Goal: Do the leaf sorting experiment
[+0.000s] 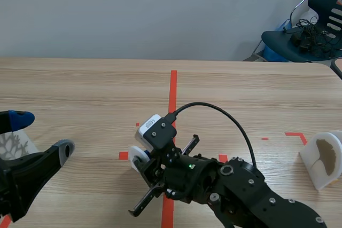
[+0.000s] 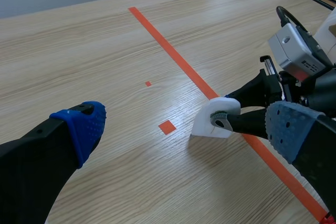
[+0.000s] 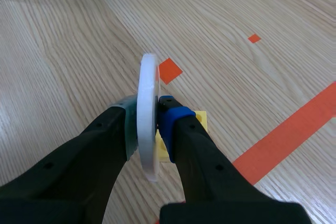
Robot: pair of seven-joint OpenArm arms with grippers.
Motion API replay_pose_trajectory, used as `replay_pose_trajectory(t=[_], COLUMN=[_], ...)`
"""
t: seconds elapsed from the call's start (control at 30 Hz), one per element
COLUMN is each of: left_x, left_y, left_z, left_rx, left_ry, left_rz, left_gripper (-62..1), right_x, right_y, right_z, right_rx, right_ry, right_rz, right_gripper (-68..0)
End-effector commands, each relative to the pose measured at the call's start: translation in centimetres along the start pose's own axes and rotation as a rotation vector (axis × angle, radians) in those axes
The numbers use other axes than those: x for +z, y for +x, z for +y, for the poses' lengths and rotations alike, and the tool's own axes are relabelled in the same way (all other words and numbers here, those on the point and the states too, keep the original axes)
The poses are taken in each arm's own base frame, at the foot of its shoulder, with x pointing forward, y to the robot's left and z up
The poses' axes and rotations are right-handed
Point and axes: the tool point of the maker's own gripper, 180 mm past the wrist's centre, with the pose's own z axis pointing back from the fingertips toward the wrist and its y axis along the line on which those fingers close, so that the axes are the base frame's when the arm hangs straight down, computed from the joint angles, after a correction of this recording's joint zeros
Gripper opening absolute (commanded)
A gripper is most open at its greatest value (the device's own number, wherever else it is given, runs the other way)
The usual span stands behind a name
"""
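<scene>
My right gripper (image 1: 140, 158) is near the table's middle, shut on a white leaf plaque (image 1: 138, 156) held in the air beside the red centre line. The right wrist view shows the plaque (image 3: 148, 103) edge-on, pressed between my two fingers, with a small yellow block (image 3: 201, 120) on the plaque. From the left wrist view the plaque (image 2: 212, 124) is held above the wood with the right gripper's fingertips (image 2: 223, 120) clamped on it. My left gripper (image 1: 41, 133) is open and holds nothing, low at the left, well apart from the plaque.
A second white plaque with a brown leaf (image 1: 325, 157) stands at the right edge of the table. A white card with a pale leaf pattern (image 1: 13, 145) lies behind my left gripper. A chair with cables (image 1: 310, 33) is beyond the table's far right corner.
</scene>
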Motion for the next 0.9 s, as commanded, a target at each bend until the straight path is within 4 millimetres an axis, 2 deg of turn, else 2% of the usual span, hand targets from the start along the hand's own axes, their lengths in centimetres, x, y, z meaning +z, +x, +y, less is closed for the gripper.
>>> replay_pose_trajectory(t=[0.0,0.17,0.3,0.43,0.63,0.87], left_x=[-0.1,-0.1,-0.1,-0.1,-0.1,-0.1], left_y=[1.4,1.4,1.4,1.4,1.4,1.4], left_z=[-0.1,-0.1,-0.1,-0.1,-0.1,-0.1], left_rx=[-0.011,-0.011,-0.011,-0.011,-0.011,-0.011], left_ry=[-0.005,-0.005,-0.005,-0.005,-0.005,-0.005], left_rz=[-0.045,-0.044,-0.044,-0.044,-0.044,-0.044], left_gripper=[1.4,1.4,1.4,1.4,1.4,1.4], right_x=[0.6,3.4,7.0,10.9,15.9,19.6], right_y=[2.4,4.6,5.8,6.0,3.9,0.3], right_z=[-1.2,-2.7,-3.8,-4.8,-6.9,-12.0], right_rx=[0.042,0.108,0.116,0.040,-0.111,-0.173], right_ry=[-0.017,-0.070,-0.137,-0.214,-0.354,-0.594], right_rz=[-0.062,-0.079,-0.085,-0.082,-0.055,0.007], right_gripper=[-62.7,-62.7,-62.7,-62.7,-62.7,-62.7])
